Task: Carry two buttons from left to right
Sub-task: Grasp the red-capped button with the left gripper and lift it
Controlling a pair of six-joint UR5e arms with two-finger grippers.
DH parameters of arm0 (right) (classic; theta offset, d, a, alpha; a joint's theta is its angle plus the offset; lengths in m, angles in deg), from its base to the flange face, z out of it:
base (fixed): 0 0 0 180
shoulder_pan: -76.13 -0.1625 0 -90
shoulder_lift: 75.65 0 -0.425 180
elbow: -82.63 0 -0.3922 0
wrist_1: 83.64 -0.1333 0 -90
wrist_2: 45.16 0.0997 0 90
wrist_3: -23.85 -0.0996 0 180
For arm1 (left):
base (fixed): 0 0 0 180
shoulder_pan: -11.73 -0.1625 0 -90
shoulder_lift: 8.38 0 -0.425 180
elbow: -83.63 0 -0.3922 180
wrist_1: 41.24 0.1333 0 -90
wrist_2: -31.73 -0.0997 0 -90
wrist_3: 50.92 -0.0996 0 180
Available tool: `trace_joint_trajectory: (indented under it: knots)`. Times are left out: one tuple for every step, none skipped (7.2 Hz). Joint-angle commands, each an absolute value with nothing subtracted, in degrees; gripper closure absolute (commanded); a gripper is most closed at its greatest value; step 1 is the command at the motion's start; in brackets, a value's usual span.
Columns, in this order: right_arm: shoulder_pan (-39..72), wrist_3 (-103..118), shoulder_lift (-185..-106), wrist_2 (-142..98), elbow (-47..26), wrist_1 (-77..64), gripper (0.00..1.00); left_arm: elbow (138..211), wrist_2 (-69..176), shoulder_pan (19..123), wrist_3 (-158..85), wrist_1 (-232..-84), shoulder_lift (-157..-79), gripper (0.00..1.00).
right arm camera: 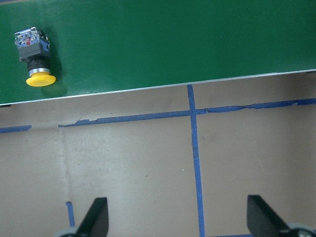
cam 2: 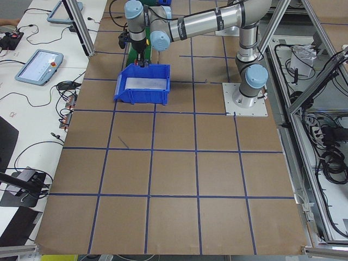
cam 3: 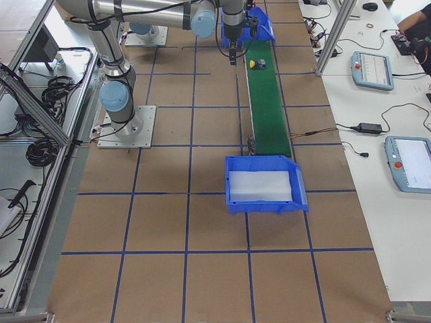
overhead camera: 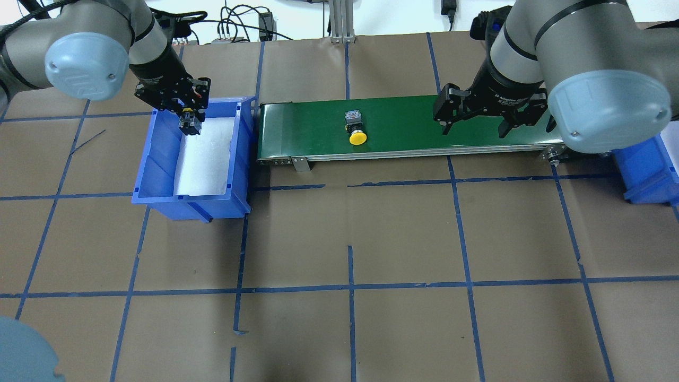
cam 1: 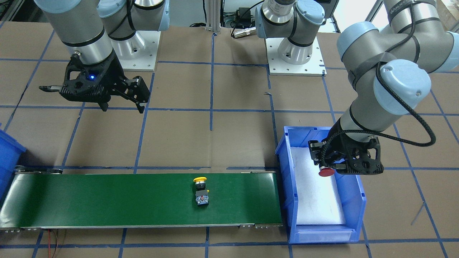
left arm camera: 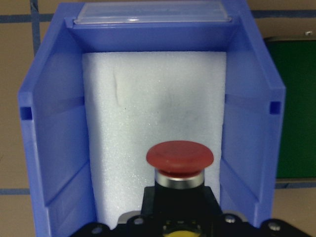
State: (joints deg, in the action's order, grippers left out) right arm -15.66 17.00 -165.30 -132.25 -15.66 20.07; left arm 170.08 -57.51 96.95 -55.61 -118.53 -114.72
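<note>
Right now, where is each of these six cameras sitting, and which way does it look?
Front-facing: across the table, facing the robot; left tool, view's right, holds the red button.
Overhead: behind the robot, looking forward and down; left arm on view's left.
Exterior left: table's end; left arm nearest.
Exterior right: opposite end; right arm nearest.
Left wrist: looks into the blue bin; tool's edge shows.
Right wrist: looks down at the belt edge; open right tool shows.
Front-facing and overhead share the yellow button on the belt.
</note>
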Motion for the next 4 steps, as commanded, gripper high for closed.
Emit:
trace_joint_trajectory:
  knots:
    - [-15.6,17.0,-165.3,-132.3,-16.2,20.1,0.00,169.9,-57.2,99.9,-50.0,-121.0,-111.7,0.82]
    - [-15.6,17.0,-165.3,-132.3,-16.2,20.1,0.00,170.0,-56.8,100.7,-49.2,-120.7,-112.6,0.82]
    - [-15.6,17.0,-165.3,-132.3,-16.2,20.1,0.00,169.9,-56.6,101.6,-45.5,-119.0,-115.1,0.82]
    - [-15.6,17.0,-165.3,-132.3,-16.2,20.1,0.00,170.0,-55.0,103.9,-42.2,-115.7,-116.6,0.82]
